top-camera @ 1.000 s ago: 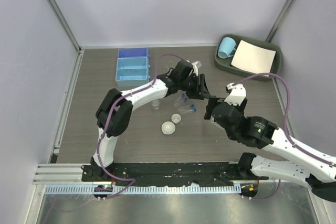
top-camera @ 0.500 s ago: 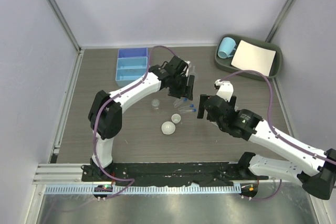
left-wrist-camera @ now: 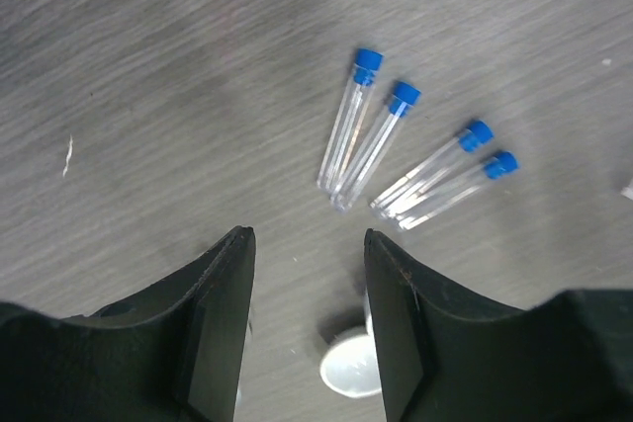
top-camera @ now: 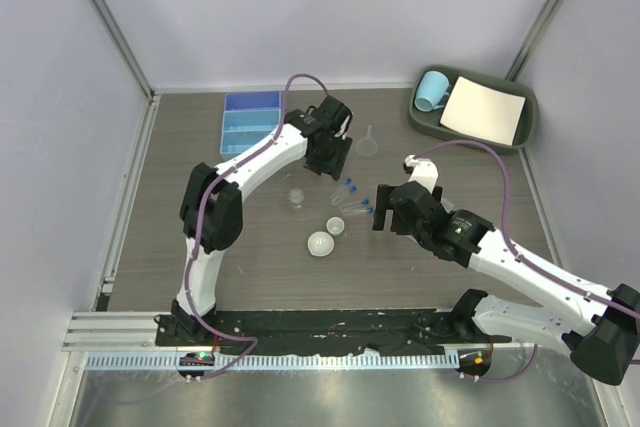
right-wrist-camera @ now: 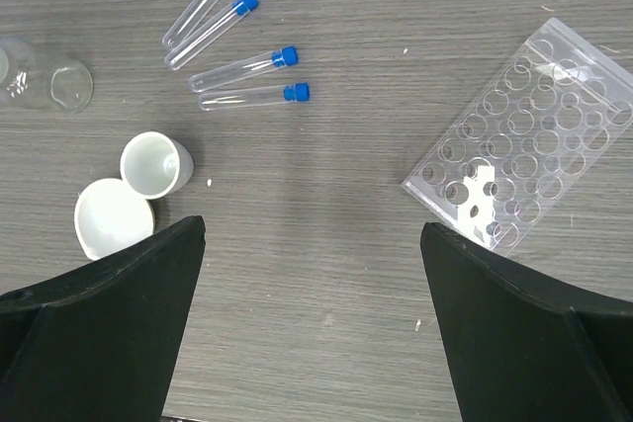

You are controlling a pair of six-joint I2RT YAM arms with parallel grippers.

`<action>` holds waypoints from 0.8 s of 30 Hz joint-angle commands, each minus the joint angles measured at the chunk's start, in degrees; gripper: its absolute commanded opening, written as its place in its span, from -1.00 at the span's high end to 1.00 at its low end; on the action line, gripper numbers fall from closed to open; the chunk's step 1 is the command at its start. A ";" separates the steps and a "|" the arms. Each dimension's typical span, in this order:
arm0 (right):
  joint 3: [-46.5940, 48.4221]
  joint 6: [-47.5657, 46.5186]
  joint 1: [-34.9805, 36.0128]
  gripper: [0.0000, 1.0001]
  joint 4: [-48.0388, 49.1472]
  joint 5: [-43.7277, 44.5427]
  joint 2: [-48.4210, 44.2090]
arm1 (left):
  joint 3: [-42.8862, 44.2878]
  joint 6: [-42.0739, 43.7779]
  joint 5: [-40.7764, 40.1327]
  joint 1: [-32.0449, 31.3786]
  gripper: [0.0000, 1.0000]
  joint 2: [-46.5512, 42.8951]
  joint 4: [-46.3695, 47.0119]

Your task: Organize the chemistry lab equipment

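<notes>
Lying flat, blue-capped tubes (right-wrist-camera: 242,68), capped ends rightward

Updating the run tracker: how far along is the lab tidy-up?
Done: nothing visibly sorted. In hand: nothing; left gripper and right gripper are both open and empty. Left: four blue-capped tubes lying outside the empty rack, two white dishes, beaker and funnel loose on the table.

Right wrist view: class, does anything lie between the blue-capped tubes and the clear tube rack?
Nothing visible does. The four blue-capped tubes lie flat to the left of the clear tube rack, with only tabletop between them. The two white dishes sit lower left, outside that path.
</notes>
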 commanded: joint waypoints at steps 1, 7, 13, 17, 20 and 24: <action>-1.39 -1.64 -0.33 -0.93 3.14 -1.20 -1.40 | 4.39 5.98 -1.84 0.15 -0.04 4.30 -1.05; -3.06 -2.08 -0.33 -0.93 4.02 -2.34 -2.98 | 5.19 10.65 -2.98 0.15 -0.10 8.08 1.05; -4.91 -2.44 -0.42 -0.93 5.16 -3.14 -3.43 | 5.10 13.02 -1.32 0.42 -0.11 10.19 2.90; -5.61 -2.70 -0.42 -0.93 5.60 -3.40 -3.34 | 4.31 13.72 0.71 0.50 -0.11 10.54 4.31; -6.05 -2.70 -0.51 -0.93 5.96 -3.84 -3.16 | 4.13 13.73 2.73 0.42 -0.11 10.81 5.19; -6.40 -2.70 -0.60 -0.93 6.40 -3.93 -2.73 | 3.96 14.08 3.61 0.42 -0.11 11.16 5.72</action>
